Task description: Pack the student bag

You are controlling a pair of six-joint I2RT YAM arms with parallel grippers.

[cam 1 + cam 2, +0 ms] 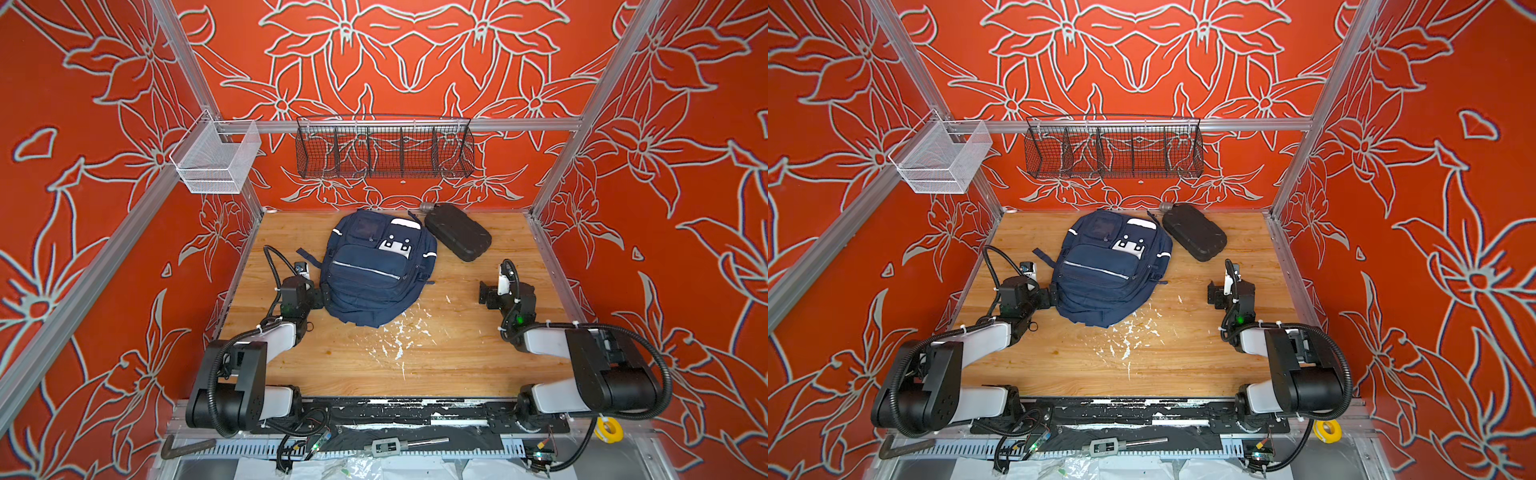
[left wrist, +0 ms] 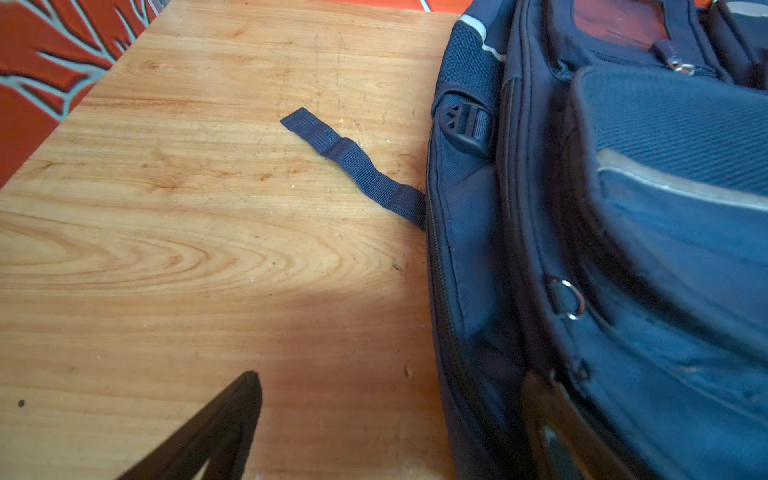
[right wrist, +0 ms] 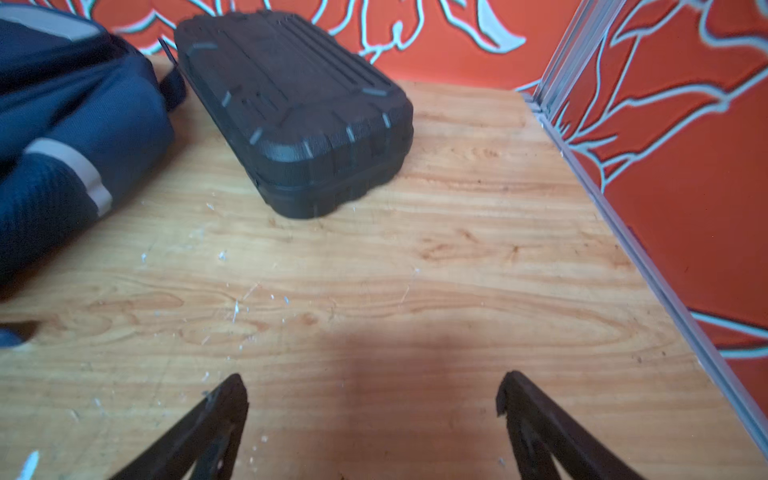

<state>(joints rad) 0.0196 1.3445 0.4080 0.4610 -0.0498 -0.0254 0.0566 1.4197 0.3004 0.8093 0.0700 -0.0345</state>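
The navy bag point(image 1: 374, 270) lies front-up at the back middle of the wooden table point(image 1: 457, 357), a black case point(image 1: 457, 232) just beside it, with the left gripper point(image 1: 323, 296) spread wide at its left edge and the right gripper point(image 3: 372, 376) spread over bare wood, well apart from the bag.

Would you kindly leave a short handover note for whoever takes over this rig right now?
Left claw: open, empty, at the near left edge of the large navy-blue fabric backpack.
Right claw: open, empty, over bare wooden table, apart from everything.
Backpack lies front-up mid-table; black oval hard case lies outside it, beside its far right corner.
Done: nothing packed that I can see.
Left: open the backpack, probably load the case, close it.
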